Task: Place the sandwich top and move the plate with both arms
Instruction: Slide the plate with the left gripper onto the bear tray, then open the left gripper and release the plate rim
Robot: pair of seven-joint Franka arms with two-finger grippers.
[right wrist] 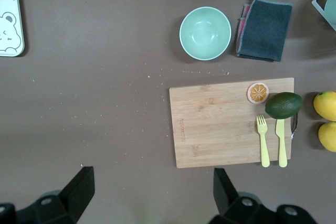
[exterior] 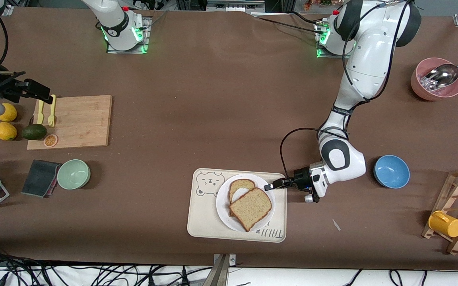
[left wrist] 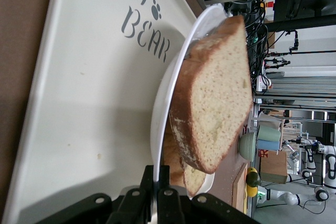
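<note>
The sandwich top (exterior: 251, 207) (left wrist: 215, 93), a speckled tan slice with a brown crust, lies skewed over a lower bread slice (exterior: 241, 186) on the white plate (exterior: 233, 227) (left wrist: 160, 124). The plate rests on the cream bear tray (exterior: 201, 222) (left wrist: 94, 93). My left gripper (exterior: 269, 186) (left wrist: 157, 182) is shut on the plate's rim, on the side toward the left arm's end of the table. My right gripper (exterior: 38, 90) (right wrist: 152, 187) hangs open and holds nothing. It is over bare table beside the cutting board (exterior: 78, 120) (right wrist: 231, 121), at the right arm's end.
The board carries a yellow fork, a yellow knife, an avocado (exterior: 34, 132) and an orange slice (exterior: 50, 140). Two lemons (exterior: 5, 131), a green bowl (exterior: 73, 174) and a dark folded cloth lie around it. A blue bowl (exterior: 391, 171), pink bowl with scoop (exterior: 436, 79) and mug rack (exterior: 457, 214) stand at the left arm's end.
</note>
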